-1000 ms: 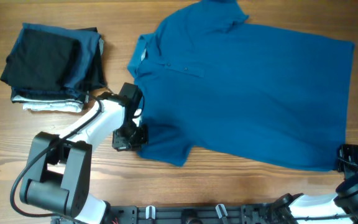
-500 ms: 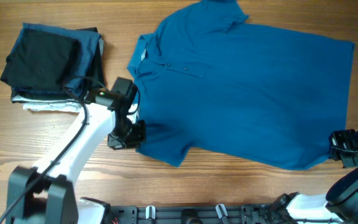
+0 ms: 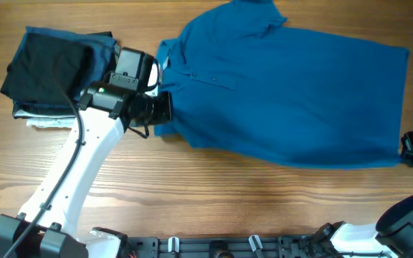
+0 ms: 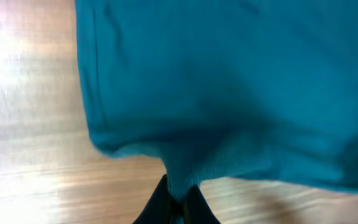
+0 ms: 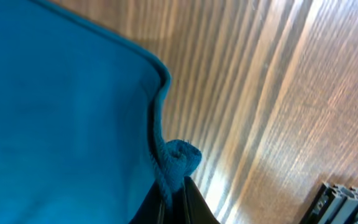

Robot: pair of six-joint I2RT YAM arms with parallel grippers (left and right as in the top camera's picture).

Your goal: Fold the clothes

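The T-shirt (image 3: pixel 285 93) is pinched by left claw (image 4: pixel 178 199) and right claw (image 5: pixel 174 190) (thin bunches); it could be dropped if tugged unevenly.

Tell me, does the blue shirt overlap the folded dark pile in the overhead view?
No, a strip of bare table shows between the blue shirt and the folded dark pile.

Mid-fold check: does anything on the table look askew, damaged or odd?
Nothing is spilled or damaged. The medium-blue short-sleeved shirt lies slanted on the wooden table, a fold of its edge pinched in the left gripper and a hem corner bunched in the right gripper. Both look like deliberate grips.
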